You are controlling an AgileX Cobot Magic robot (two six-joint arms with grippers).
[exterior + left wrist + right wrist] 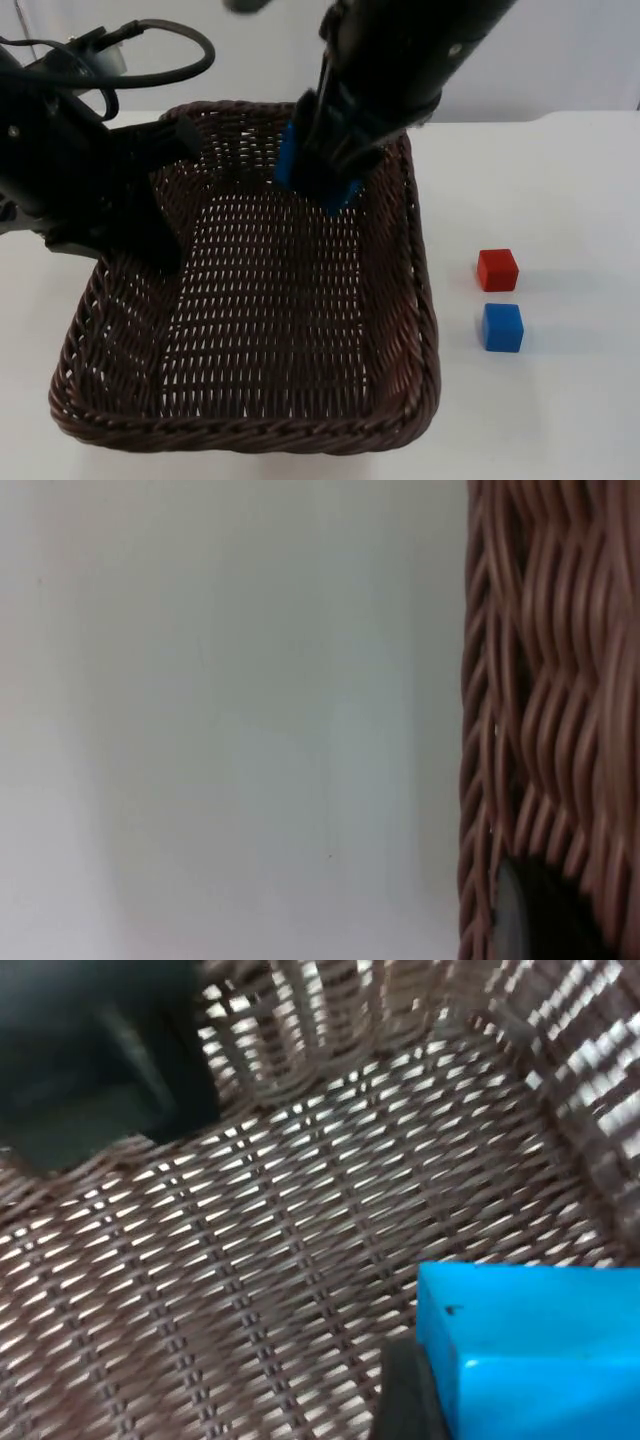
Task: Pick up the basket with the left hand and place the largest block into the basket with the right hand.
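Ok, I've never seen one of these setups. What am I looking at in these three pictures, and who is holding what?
It is a robot with two black arms at a white table. One picture looks down from a fixed camera; the other two come from cameras on the arms' wrists. The left gripper holds a brown wicker basket by its rim, whose weave the left wrist camera sees. The right gripper is over the basket, shut on a large blue block, seen close by its wrist camera above the basket floor. Beside the basket lie a small red block and a small blue block.
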